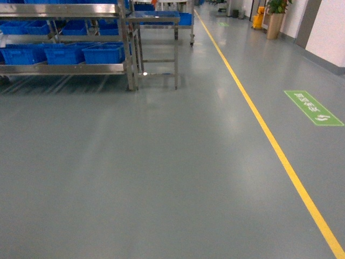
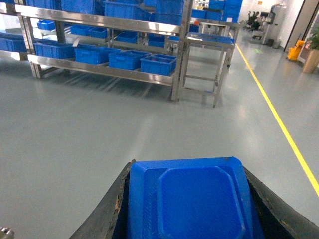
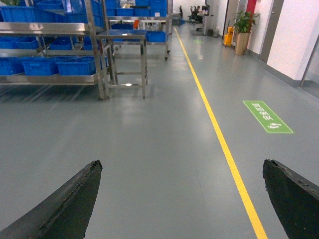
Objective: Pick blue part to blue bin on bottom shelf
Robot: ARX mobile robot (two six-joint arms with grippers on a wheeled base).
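While the head view shows only grey floor (image 1: 135,172) and no arm at all, the left wrist view tells more: the left gripper (image 2: 192,199) fills the bottom of the frame, and its two black fingers (image 2: 102,214) are closed against the sides of a blue part (image 2: 192,199), which sits between them with its flat moulded face toward the camera. In the right wrist view the right gripper (image 3: 184,199) is wide open, one dark finger in the lower left corner and the other in the lower right corner, with bare floor between them.

At the upper left of the head view stands a steel rack (image 1: 128,48). Its bottom shelf (image 1: 64,68) carries a row of blue bins (image 1: 103,53), placed side by side. Just right of the rack stands a small steel table (image 1: 156,21). A yellow line (image 1: 269,137) runs across the floor from the upper middle to the lower right corner, and a green floor sign (image 1: 312,108) lies to the right of it. The rack is well apart from both grippers.
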